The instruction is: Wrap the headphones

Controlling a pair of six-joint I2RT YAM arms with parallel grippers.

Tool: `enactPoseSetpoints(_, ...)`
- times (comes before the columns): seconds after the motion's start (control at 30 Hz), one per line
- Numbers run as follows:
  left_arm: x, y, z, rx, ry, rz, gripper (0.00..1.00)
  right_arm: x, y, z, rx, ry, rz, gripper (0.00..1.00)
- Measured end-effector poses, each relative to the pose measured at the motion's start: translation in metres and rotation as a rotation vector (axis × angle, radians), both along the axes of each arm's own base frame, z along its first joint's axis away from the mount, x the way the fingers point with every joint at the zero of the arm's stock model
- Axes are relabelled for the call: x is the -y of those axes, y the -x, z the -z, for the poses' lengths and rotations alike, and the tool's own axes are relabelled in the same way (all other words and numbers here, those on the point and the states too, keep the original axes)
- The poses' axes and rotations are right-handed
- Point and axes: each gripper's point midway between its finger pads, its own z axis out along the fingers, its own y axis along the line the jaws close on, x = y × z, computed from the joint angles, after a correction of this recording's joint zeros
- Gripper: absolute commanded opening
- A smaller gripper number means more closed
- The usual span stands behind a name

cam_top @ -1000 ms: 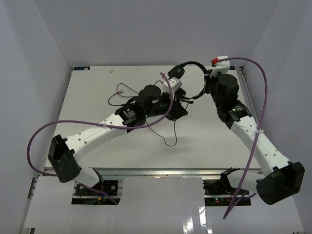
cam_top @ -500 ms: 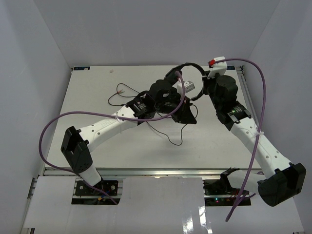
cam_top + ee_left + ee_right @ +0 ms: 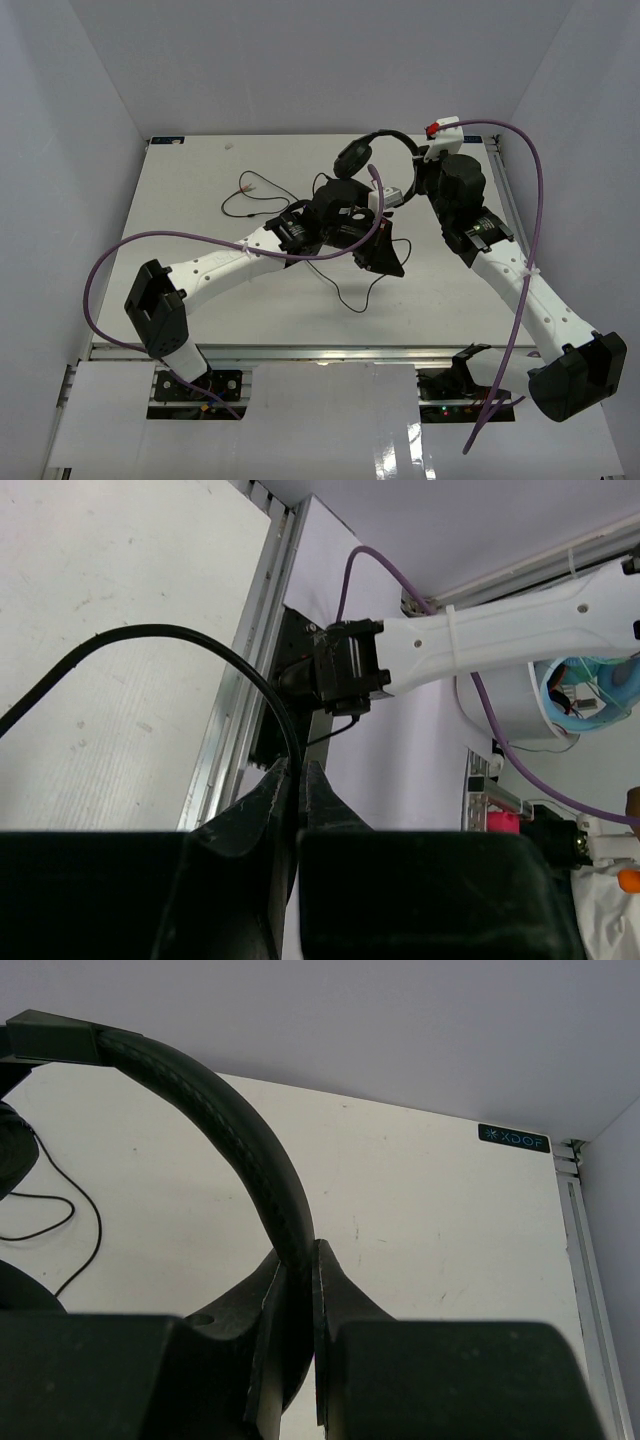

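Headphones point(image 3: 352, 157) hang in the upper middle of the overhead view, lifted clear of the table point(image 3: 200, 200). The right gripper point(image 3: 297, 1260) is clamped on the headband point(image 3: 240, 1130), and its wrist view shows one finger pressed against each side of the padded arch. One earcup sits at the left end of the arch; the other is hidden behind the arms. The left gripper point(image 3: 293, 778) is closed on the cord point(image 3: 190, 640), which arcs out from between its nearly meeting fingertips toward the left of that view.

Over the last second the left gripper has moved lower in the frame and slightly to the right, drawing the cord along. The slack loop point(image 3: 345, 300) on the table has followed and now trails below and left of that gripper, while the cord's far end lies loose at upper left of centre. The headphones have barely moved.

This looks like cord being drawn out for a turn. No winding shows on the headband yet, so the wrapping seems to be at an early stage.
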Motion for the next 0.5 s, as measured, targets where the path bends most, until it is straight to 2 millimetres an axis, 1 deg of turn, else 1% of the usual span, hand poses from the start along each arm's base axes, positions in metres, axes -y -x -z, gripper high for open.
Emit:
enactPoseSetpoints(0.07, 0.004, -0.009, -0.006, 0.017, 0.011, -0.016, 0.15, -0.003, 0.002, 0.000, -0.003, 0.000, -0.011, 0.08)
enactPoseSetpoints(0.17, 0.007, -0.032, -0.019, 0.048, 0.036, -0.064, 0.15, -0.006, 0.007, 0.001, -0.007, 0.002, -0.029, 0.08)
enactPoseSetpoints(0.33, -0.004, -0.067, -0.043, 0.087, 0.073, -0.142, 0.15, -0.008, 0.020, 0.002, -0.005, 0.000, -0.056, 0.08)
enactPoseSetpoints(0.5, -0.020, -0.098, -0.063, 0.121, 0.097, -0.214, 0.16, -0.008, 0.029, 0.016, -0.021, 0.014, -0.073, 0.08)
